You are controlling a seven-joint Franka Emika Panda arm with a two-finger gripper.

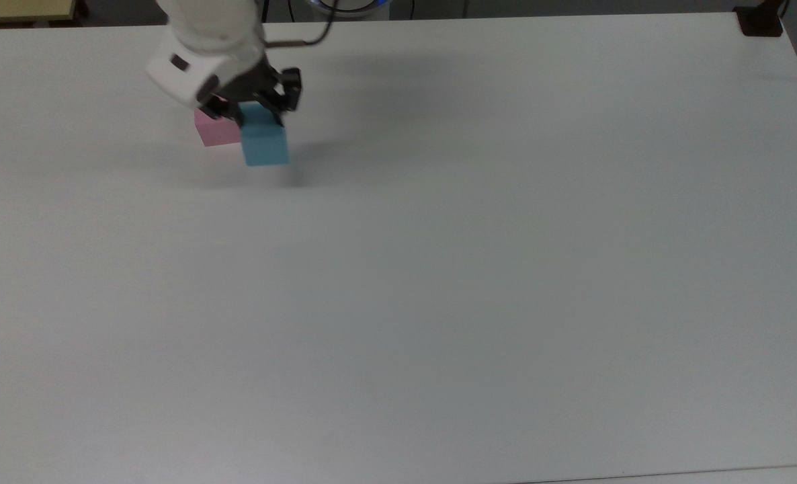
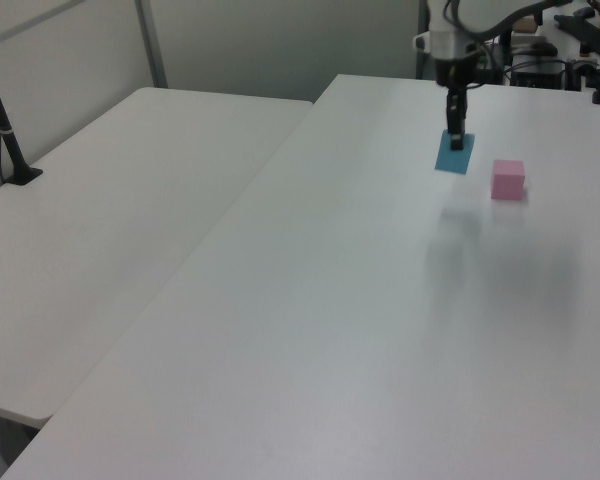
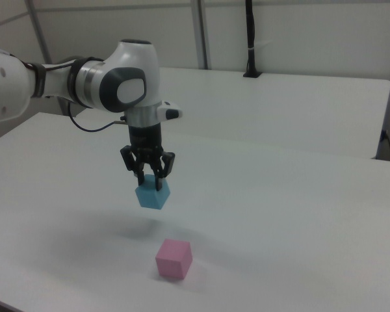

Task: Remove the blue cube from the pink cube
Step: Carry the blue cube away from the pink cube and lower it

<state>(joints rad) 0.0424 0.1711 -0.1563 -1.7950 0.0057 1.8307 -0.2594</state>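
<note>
My gripper (image 1: pixel 261 114) (image 2: pixel 457 142) (image 3: pixel 149 181) is shut on the blue cube (image 1: pixel 265 144) (image 2: pixel 456 155) (image 3: pixel 152 194), which hangs in the air above the white table (image 1: pixel 479 255). The pink cube (image 1: pixel 214 132) (image 2: pixel 508 179) (image 3: pixel 174 258) sits alone on the table, partly covered by the gripper's white body in the top view. In the left view the blue cube is to the left of the pink one and higher; in the right view it hangs above and behind it.
A second white table (image 2: pixel 110 200) (image 3: pixel 299 104) adjoins this one. A black post (image 2: pixel 5 130) (image 3: pixel 250 39) stands clamped on it. A black clamp (image 1: pixel 760 21) sits at the top view's top right corner.
</note>
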